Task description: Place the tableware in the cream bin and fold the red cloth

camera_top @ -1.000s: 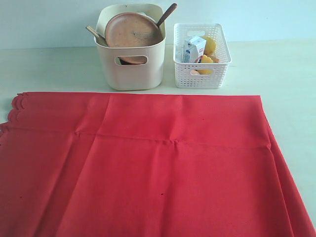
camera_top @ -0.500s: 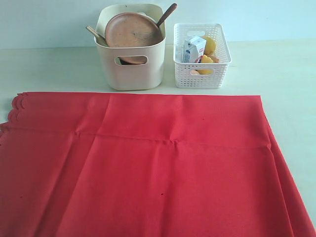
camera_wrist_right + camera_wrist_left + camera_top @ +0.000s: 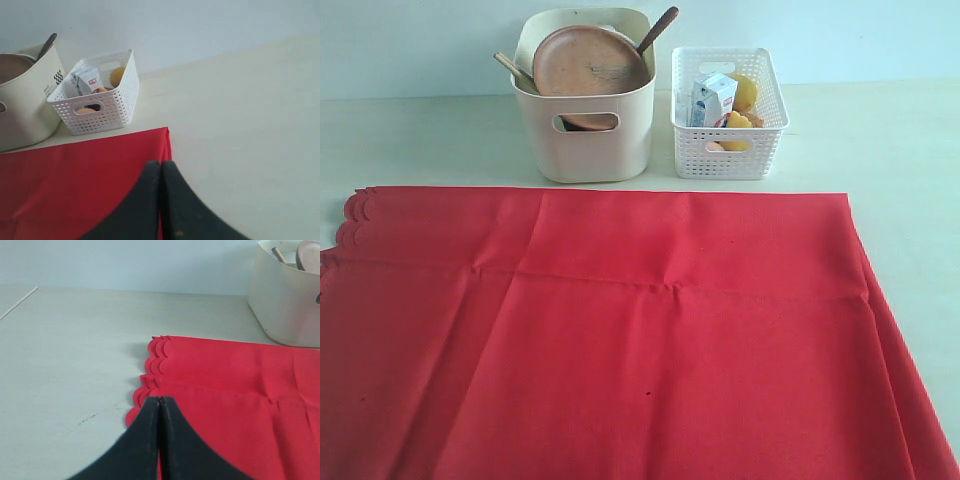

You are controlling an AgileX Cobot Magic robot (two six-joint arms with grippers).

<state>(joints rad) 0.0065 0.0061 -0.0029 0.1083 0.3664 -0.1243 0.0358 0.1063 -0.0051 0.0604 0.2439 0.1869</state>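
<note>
The red cloth [image 3: 620, 340] lies spread flat over the near part of the table, its scalloped edge at the left. Behind it the cream bin [image 3: 585, 110] holds the round brown plate [image 3: 590, 62], a dark wooden spoon [image 3: 657, 29] and another wooden handle [image 3: 510, 67]. Neither gripper shows in the exterior view. My left gripper [image 3: 159, 400] is shut with nothing in it, over the cloth's [image 3: 235, 390] scalloped edge. My right gripper [image 3: 160, 163] is shut and empty too, toward the near side, well short of the cloth's [image 3: 75, 180] far right corner.
A white lattice basket [image 3: 730, 115] with a milk carton [image 3: 712, 98] and yellow food stands right of the bin. Bare pale table [image 3: 910, 200] runs along the cloth's right side and behind it. The wall rises right behind the bin and basket.
</note>
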